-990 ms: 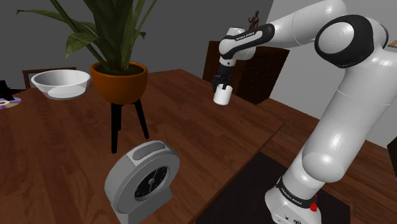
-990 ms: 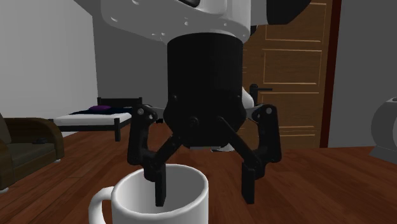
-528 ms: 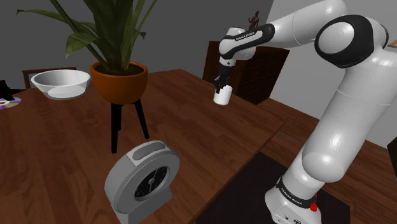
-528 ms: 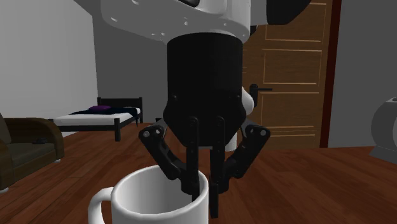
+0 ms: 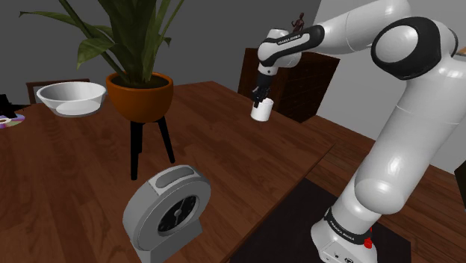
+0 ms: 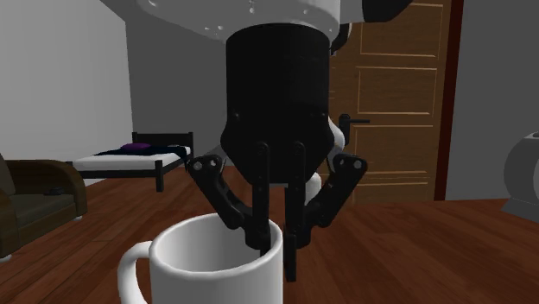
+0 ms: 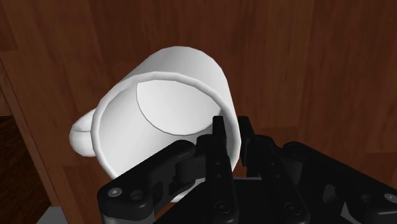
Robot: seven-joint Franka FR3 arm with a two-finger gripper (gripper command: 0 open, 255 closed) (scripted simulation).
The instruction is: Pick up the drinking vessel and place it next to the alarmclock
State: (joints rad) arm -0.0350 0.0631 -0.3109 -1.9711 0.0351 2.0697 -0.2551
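White mug (image 5: 260, 113), with handle: wall pinched by the black hand (image 5: 261, 101), one finger inside the rim, one outside. Location: far part of the brown wooden surface (image 5: 67, 179), well apart from the grey alarm clock (image 5: 168, 213) at the near edge. Also present: potted plant (image 5: 140, 93) on a stand, white bowl (image 5: 72, 98).

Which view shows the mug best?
The wrist view: the mug, mouth and handle, with the gripper clamped on its rim. The second exterior view cuts off its bottom; the shoulder view shows it distant.
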